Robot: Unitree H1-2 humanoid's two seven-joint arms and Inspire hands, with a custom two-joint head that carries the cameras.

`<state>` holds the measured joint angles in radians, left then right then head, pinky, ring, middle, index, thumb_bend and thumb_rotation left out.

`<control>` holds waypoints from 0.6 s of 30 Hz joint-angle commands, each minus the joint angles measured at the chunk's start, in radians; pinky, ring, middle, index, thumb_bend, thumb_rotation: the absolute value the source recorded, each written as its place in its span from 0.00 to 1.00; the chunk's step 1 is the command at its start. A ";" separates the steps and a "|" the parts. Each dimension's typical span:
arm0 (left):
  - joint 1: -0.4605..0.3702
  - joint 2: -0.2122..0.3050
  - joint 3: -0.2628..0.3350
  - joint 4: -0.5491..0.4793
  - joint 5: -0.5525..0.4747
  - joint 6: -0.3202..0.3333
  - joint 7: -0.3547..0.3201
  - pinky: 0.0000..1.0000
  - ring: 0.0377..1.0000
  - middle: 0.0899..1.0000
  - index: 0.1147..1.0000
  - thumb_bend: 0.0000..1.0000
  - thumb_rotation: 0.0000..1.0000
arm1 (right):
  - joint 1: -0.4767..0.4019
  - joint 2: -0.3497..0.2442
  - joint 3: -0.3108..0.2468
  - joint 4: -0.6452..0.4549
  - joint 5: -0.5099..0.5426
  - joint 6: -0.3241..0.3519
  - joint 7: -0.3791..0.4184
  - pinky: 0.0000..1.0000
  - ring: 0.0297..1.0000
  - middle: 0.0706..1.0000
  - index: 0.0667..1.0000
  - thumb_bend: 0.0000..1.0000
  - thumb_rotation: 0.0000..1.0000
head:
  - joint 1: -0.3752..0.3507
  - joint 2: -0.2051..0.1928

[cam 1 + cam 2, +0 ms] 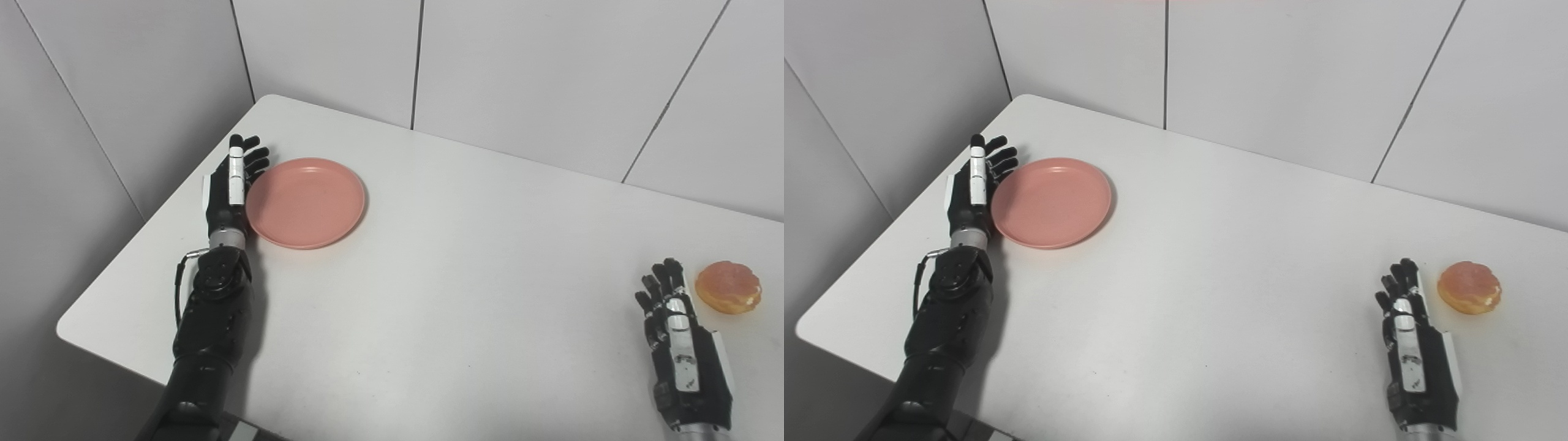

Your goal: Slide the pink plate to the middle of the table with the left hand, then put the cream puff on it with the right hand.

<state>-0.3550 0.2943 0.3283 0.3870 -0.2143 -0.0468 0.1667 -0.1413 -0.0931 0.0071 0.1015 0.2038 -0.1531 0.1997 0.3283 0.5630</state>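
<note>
The pink plate (306,202) lies empty on the white table (465,257), toward its far left. My left hand (231,184) stands on edge right beside the plate's left rim, fingers straight and apart, open; it seems to touch the rim. The cream puff (727,286), a round golden pastry, sits on the table at the right. My right hand (680,337) rests open on the table just left of the puff, a small gap between them. In the right eye view the plate (1050,202), the puff (1469,287) and both hands (975,180) (1415,343) show the same.
Grey panelled walls (490,67) close in behind the table and on its left. The table's left edge (128,245) runs close to my left arm.
</note>
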 commanded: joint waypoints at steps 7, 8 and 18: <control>-0.003 -0.022 -0.033 -0.094 -0.025 0.093 -0.056 0.75 0.73 0.70 0.68 0.72 1.00 | -0.012 -0.002 -0.005 -0.009 -0.003 -0.007 0.001 1.00 1.00 1.00 1.00 0.52 0.86 | -0.004 0.000; -0.002 -0.023 -0.040 -0.096 -0.024 0.092 -0.064 0.75 0.74 0.70 0.68 0.71 1.00 | -0.012 -0.001 -0.005 -0.009 -0.003 -0.006 -0.001 1.00 1.00 1.00 1.00 0.53 0.85 | -0.004 0.001; 0.001 -0.039 -0.096 -0.123 -0.014 0.111 -0.111 0.75 0.74 0.71 0.68 0.72 1.00 | -0.014 -0.001 -0.007 -0.008 -0.005 -0.009 0.000 1.00 1.00 1.00 1.00 0.53 0.86 | -0.005 0.002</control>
<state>-0.3441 0.2614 0.2504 0.2905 -0.2334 0.0545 0.0895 -0.1425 -0.0926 0.0066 0.1025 0.1976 -0.1533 0.1982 0.3221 0.5645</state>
